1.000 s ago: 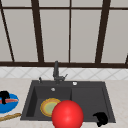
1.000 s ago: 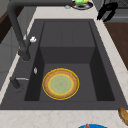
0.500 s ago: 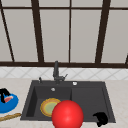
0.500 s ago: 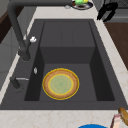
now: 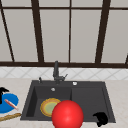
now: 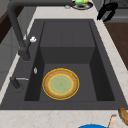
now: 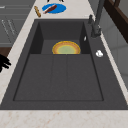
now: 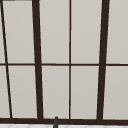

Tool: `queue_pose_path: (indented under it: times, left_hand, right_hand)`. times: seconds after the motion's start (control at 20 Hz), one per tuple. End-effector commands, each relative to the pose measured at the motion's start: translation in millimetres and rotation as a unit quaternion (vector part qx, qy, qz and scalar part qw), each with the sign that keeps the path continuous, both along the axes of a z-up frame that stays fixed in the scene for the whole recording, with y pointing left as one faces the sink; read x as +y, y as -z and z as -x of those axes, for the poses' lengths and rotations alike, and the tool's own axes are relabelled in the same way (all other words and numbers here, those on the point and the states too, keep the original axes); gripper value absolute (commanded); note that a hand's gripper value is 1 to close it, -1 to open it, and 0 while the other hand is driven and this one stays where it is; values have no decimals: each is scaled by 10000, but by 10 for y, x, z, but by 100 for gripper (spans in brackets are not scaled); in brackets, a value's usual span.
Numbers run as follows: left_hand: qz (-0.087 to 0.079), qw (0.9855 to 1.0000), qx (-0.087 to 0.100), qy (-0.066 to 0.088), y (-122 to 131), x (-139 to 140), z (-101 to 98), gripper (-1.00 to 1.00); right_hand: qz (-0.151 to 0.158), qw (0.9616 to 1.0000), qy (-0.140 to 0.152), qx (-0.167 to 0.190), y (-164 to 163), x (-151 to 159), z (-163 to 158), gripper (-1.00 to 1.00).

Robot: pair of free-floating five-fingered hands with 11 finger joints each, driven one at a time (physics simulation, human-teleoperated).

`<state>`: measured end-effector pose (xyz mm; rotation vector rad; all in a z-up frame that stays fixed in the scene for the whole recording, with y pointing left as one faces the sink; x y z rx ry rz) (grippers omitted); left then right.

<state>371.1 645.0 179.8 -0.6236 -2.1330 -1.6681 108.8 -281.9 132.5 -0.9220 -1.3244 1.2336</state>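
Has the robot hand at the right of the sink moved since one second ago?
No. The right robot hand sits at the same spot by the sink's front right corner in the front view.

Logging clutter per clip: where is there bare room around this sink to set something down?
The sink's flat drainer half, between the basin and the right hand, lies bare. Crowded: the basin holds a yellow plate; left counter carries a blue plate and wooden stick near the left hand.
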Motion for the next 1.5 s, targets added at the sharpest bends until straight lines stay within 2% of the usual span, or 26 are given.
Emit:
queue_pose_path:
  times: [0.0, 0.15, 0.2, 0.4, 0.55, 0.75, 0.9, 1.05, 1.15, 1.3, 1.45]
  left_hand:
    - [-69, 9999, 5, -98, -89, 7, 118, -100]
    - [-95, 9999, 32, -83, -202, 3, 306, -100]
    - [-113, 9998, 40, -133, -192, -21, 424, -100]
    - [-259, 9995, 97, -160, -177, -87, 693, -100]
    - [-247, 9994, 209, -137, -120, -121, 898, -100]
    - [-156, 9994, 293, 35, -31, -143, 1238, -100]
    - [-150, 9995, 261, 40, 88, -201, 1480, -100]
    - [-196, 9996, 209, -26, 222, -286, 1706, -100]
    - [-241, 9996, 140, -24, 312, -317, 1807, -100]
    - [-252, 9996, 139, -14, 420, -377, 1922, -100]
    - [-199, 9996, 185, 7, 507, -403, 1914, -100]
  right_hand:
    - [0, 10000, 0, 0, 0, 0, 0, 0]
    - [0, 10000, 0, 0, 0, 0, 0, 0]
    - [0, 10000, 0, 0, 0, 0, 0, 0]
    - [0, 10000, 0, 0, 0, 0, 0, 0]
    - [0, 10000, 0, 0, 0, 0, 0, 0]
    - [0, 10000, 0, 0, 0, 0, 0, 0]
    - [0, 10000, 0, 0, 0, 0, 0, 0]
    - [0, 10000, 0, 0, 0, 0, 0, 0]
    - [0, 10000, 0, 0, 0, 0, 0, 0]
    - [0, 10000, 0, 0, 0, 0, 0, 0]
    - [0, 10000, 0, 0, 0, 0, 0, 0]
